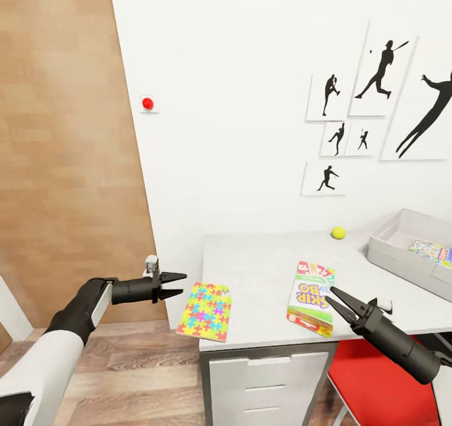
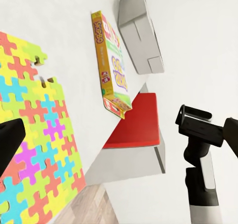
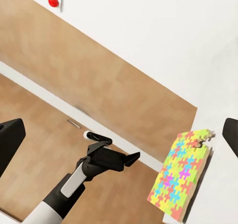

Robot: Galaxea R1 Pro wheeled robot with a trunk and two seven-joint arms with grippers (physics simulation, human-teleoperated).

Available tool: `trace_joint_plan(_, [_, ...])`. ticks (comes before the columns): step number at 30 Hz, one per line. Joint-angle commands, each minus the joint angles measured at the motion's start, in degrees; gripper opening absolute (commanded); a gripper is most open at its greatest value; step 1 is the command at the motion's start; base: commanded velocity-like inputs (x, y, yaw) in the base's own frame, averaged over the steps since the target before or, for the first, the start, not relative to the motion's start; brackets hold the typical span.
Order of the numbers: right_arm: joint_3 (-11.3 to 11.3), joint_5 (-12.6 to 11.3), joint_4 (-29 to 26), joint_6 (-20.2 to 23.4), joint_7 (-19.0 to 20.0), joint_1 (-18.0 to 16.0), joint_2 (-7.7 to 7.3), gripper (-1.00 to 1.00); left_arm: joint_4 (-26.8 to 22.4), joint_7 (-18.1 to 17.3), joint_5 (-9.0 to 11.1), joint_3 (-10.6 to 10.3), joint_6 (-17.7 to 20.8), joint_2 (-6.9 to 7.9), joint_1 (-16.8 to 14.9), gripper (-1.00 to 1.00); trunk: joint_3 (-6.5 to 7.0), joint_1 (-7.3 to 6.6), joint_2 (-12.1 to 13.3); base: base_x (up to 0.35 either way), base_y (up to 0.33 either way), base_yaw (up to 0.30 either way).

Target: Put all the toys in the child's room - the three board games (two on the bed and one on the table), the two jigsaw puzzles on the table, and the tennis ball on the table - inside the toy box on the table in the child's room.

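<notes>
Robot stands at the near edge of the tabletop (image 1: 263,256), both arms raised, nothing carried. Left hand (image 1: 177,285) hovers off the tabletop's left edge, jaws spread wide and empty, tips pointing right toward the jigsaw puzzle (image 1: 205,309), which lies flat at the near left corner and overhangs the edge. Right hand (image 1: 339,299) has its jaws spread wide and empty, tips just beside the near right edge of the Skip-Bo board game (image 1: 311,297), which lies flat toward the near middle of the tabletop. Tennis ball (image 1: 338,232) sits farther back, near the wall, well apart from both hands. Toy box (image 1: 402,244), a grey tray, stands at the far right of the tabletop; something printed and colourful already lies inside, possibly the second puzzle or a game, though too small to tell. Step in hand looks like the approach to the next pick from the tabletop, most likely the board game with the right hand. Next move would call for closing over the box's thin edge, lifting clear, then carrying right and far to the toy box. The overhanging puzzle should suit an edge pinch by the left hand.
</notes>
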Motion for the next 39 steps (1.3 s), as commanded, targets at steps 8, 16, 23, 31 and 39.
trace_joint_plan(8, [0.0,0.2,0.0,0.2,0.3,-0.1,0.07,1.0,0.0,-0.1,0.1,0.0,0.3,0.03,0.0,1.0,-0.06,0.0,0.0,0.017,0.013,0.0])
trace_joint_plan(16, [0.1,0.2,0.0,0.2,0.3,-0.1,0.08,1.0,0.0,-0.1,0.1,0.1,0.2,0.03,0.0,1.0,-0.06,0.0,0.0,0.086,0.063,0.0])
trace_joint_plan(23, [0.1,0.2,0.0,0.2,0.3,-0.1,0.08,1.0,0.0,-0.1,0.1,0.1,0.2,0.07,0.0,1.0,-0.06,0.0,0.0,0.008,0.006,0.0])
trace_joint_plan(31, [0.2,0.2,0.0,0.2,0.3,-0.1,0.17,1.0,0.0,-0.2,0.1,0.1,0.3,0.1,0.0,1.0,-0.6,0.66,-1.2,0.001,0.0,0.0])
trace_joint_plan(39, [0.3,0.2,0.0,0.2,0.4,0.0,0.24,1.0,0.0,-0.2,0.1,0.2,0.4,0.1,0.0,1.0,-2.04,2.41,-4.4,0.0,0.0,0.0])
